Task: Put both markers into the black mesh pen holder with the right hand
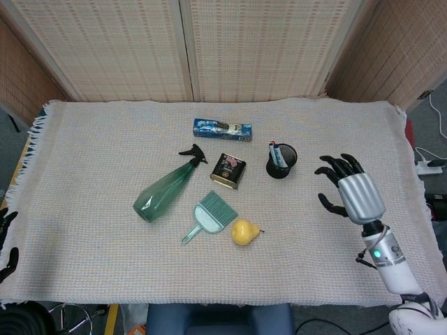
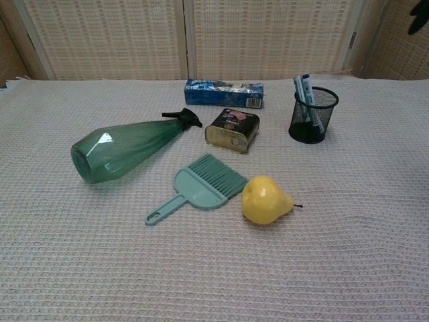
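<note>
Both markers (image 2: 303,94) lean (caps up) inside holder (image 2: 313,115).

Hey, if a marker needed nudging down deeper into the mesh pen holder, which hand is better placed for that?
The right hand. It hangs open just to the right of the pen holder, where both markers stand. The left hand shows only at the table's far left edge.
</note>
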You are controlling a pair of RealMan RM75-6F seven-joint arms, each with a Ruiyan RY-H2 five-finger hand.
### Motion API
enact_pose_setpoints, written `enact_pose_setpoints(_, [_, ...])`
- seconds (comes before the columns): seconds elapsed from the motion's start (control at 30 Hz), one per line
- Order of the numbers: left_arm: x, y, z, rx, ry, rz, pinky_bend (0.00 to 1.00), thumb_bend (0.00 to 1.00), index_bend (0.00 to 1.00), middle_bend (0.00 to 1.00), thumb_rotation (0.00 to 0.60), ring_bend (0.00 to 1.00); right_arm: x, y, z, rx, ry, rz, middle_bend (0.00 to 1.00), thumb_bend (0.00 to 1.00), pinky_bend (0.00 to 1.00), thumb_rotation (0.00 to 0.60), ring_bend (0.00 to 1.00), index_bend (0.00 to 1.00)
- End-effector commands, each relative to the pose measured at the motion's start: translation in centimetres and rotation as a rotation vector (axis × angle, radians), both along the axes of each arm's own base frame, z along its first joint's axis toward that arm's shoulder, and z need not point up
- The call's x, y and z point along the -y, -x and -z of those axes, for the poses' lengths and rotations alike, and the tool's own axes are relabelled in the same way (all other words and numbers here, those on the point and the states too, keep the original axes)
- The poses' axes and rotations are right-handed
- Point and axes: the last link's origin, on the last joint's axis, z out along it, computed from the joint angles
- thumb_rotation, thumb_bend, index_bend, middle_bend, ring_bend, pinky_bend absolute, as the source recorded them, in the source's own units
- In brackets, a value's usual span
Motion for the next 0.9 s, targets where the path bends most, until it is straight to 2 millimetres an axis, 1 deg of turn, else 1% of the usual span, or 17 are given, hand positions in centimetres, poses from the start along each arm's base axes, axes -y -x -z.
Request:
enact_pose_setpoints(0.03, [-0.1, 0.0, 0.2, 0.0, 0.008, 0.001, 0.1, 0.5, 0.1, 0.0, 0.6, 0.0, -6.7, 3.1, 0.3, -0.09, 0.063, 0.142, 0.16, 0.27, 0.15, 0.6, 0.21, 0.37])
enact_pose_setpoints(0.13, [-0.1, 0.0, 0.3, -0.001, 0.011, 0.002, 0.1, 0.5, 0.1, 0.0, 0.6, 0.0, -7.6, 4.7, 1.1, -0.081, 0.076, 0.166, 0.16, 0.27, 0.15, 0.6, 0.21, 0.38])
enact_pose_setpoints(0.23, [-0.1, 0.0, 0.3, -0.002, 0.01, 0.003, 0.1, 0.5, 0.1, 0.0, 0.6, 0.0, -7.9, 5.8, 1.5, -0.102, 0.071, 0.183, 0.16, 0.27, 0.16, 0.6, 0.22, 0.4])
enact_pose_setpoints(0.4, [-0.2, 0.1, 0.5, -0.007, 0.019, -0.001, 0.1, 0.5, 0.1, 0.0, 0.6, 0.0, -8.1, 5.9, 1.5, -0.111, 0.079, 0.206, 0.16, 0.27, 0.16, 0.6, 0.22, 0.41])
enact_pose_setpoints(0.53, [-0.2, 0.1, 0.6, -0.012, 0.028, -0.002, 0.1, 0.5, 0.1, 0.0, 0.6, 0.0, -8.3, 6.0, 1.6, -0.126, 0.052, 0.246, 0.16, 0.27, 0.16, 0.6, 0.22, 0.42])
enact_pose_setpoints(0.8, [-0.2, 0.1, 0.6, -0.014, 0.031, -0.009, 0.1, 0.5, 0.1, 0.0, 0.6, 0.0, -8.1, 6.0, 1.6, -0.125, 0.037, 0.26, 0.16, 0.27, 0.16, 0.6, 0.22, 0.38])
enact_pose_setpoints(0.9, [-0.3, 0.2, 0.7, -0.017, 0.034, -0.014, 0.1, 0.5, 0.1, 0.0, 0.6, 0.0, -8.1, 6.1, 1.5, -0.126, 0.037, 0.264, 0.16, 0.26, 0.16, 0.6, 0.22, 0.35])
